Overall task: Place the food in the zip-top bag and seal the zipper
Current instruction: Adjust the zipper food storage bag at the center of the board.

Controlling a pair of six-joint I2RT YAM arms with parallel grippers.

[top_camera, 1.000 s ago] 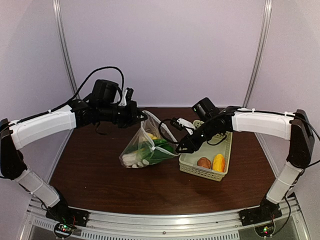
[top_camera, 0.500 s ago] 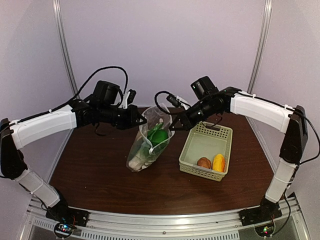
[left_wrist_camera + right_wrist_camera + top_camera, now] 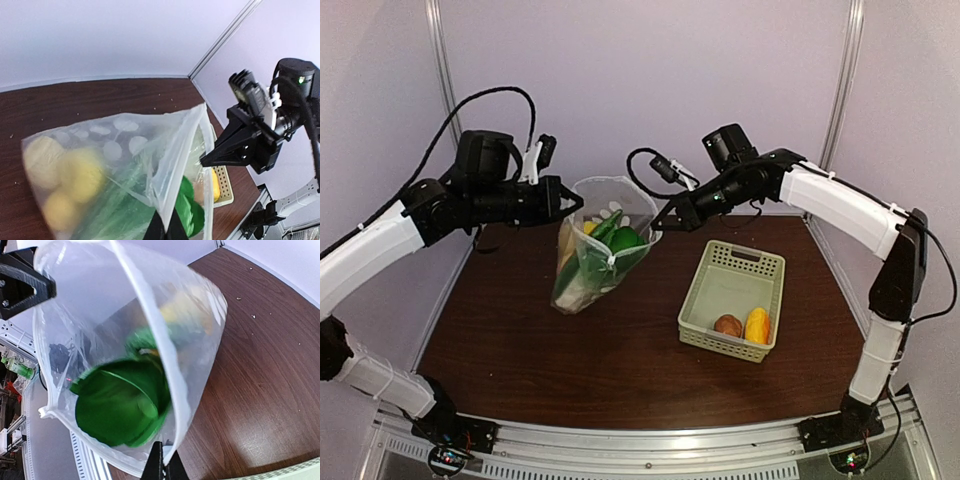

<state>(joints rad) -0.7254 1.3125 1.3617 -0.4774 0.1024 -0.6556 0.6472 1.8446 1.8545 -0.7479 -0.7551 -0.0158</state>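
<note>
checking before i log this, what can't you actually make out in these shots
- Zipper: too thin from the top; blurred along the zip-top bag mouth in both wrist views.
- Food inside: blurred and overlapping in the left wrist view; no count.
- Right gripper: fingers cropped by the right wrist view's bottom edge.

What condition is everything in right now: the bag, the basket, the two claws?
zip-top bag: hanging upright, mouth open, unsealed, partly filled.
left gripper: shut on the bag's rim.
right gripper: shut on the opposite rim.
basket: upright, holding brown piece and orange-yellow piece.
</note>
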